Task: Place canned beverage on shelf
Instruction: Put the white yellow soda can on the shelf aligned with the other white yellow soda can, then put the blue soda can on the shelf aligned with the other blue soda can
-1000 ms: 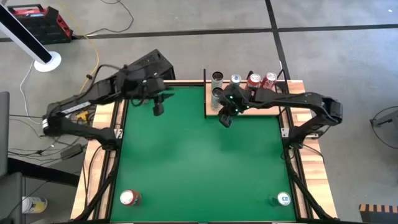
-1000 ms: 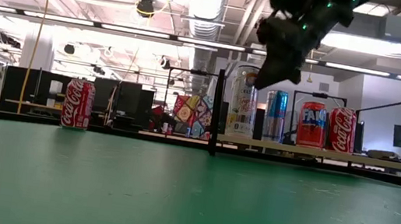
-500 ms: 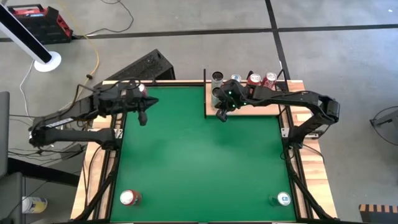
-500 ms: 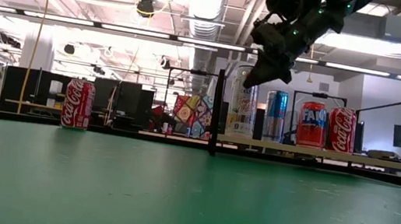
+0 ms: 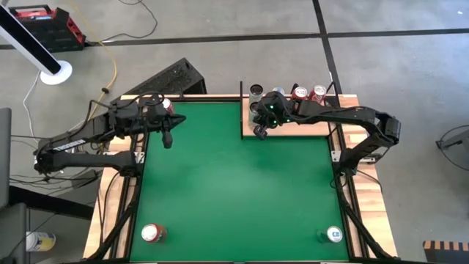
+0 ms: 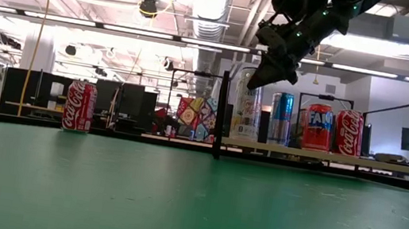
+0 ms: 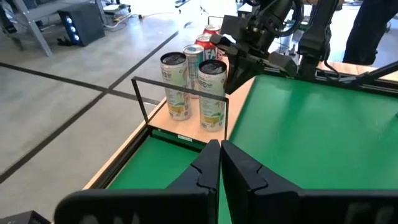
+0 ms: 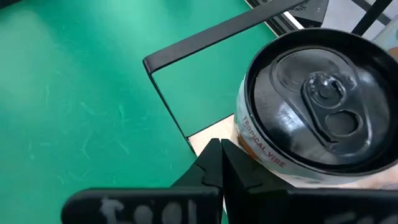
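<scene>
The pale wooden shelf [image 5: 308, 129] with thin black rods stands at the green surface's far right. Several cans stand on it: two tall pale ones [image 7: 212, 93] and blue and red ones [image 6: 317, 127] behind. My right gripper [image 5: 260, 133] is shut and empty. It hovers over the shelf's near left corner [image 8: 214, 134], just beside the nearer pale can's black top [image 8: 317, 106]. My left gripper [image 5: 168, 139] is shut and empty above the green surface's far left part. A red can [image 5: 152, 233] and a blue-white can [image 5: 334, 235] stand upright near the front edge.
The shelf's black corner rod [image 6: 221, 113] stands close to my right gripper. A red cola can [image 6: 80, 106] shows at the left in the low view. The middle of the green surface [image 5: 234, 191] is bare. A black case [image 5: 176, 77] lies beyond the far left edge.
My left gripper has drawn back toward the table's left edge and a little nearer, then held still. My right gripper has moved toward the far edge, over the shelf's corner, and risen slightly beside the pale can. No can has moved.
</scene>
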Robot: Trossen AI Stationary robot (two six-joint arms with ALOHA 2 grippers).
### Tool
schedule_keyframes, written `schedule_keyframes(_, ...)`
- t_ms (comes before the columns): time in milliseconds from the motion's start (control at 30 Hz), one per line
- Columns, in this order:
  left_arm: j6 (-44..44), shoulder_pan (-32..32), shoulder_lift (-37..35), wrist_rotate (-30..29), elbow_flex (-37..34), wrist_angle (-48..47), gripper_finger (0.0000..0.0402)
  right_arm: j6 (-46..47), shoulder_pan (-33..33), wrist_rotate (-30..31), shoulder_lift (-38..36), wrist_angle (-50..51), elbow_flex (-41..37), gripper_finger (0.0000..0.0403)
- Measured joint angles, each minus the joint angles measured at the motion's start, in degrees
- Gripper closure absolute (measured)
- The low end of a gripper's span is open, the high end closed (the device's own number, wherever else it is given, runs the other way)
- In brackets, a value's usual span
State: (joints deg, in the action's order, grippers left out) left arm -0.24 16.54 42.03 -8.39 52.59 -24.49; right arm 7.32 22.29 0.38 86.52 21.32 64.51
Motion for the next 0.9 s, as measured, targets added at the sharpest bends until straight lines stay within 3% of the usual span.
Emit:
schedule_keyframes(267, 1.16, 0.05, 0.31, -0.14, -0.02, -0.15, 0.0401, 6.10, -2.17, -0.50, -1.52, 1.70, 0.00, 0.0384)
schedule_keyframes(500, 3.44, 0.21, 2.26, -8.52, -0.11, -3.47, 0.0401, 8.17, -5.92, -0.61, -9.65, 4.79, 0.02, 0.0383)
schedule_keyframes(667, 4.61, 1.67, 7.03, -10.11, -0.50, -3.87, 0.0401, 9.83, -9.37, -0.46, -17.88, 7.60, 0.02, 0.0383)
schedule_keyframes(767, -1.41, 5.69, 9.19, -16.20, 0.34, -6.74, 0.0397, 11.11, -12.05, 0.25, -21.79, 8.40, 0.02, 0.0382)
schedule_keyframes(833, -2.18, 11.28, 9.60, -13.19, 0.92, -6.13, 0.0387, 12.77, -13.94, 2.27, -23.49, 8.29, 0.02, 0.0382)
schedule_keyframes(900, -3.25, 18.24, 10.07, -5.04, 0.96, -4.05, 0.0371, 13.66, -15.94, 4.25, -24.50, 8.30, 0.02, 0.0382)
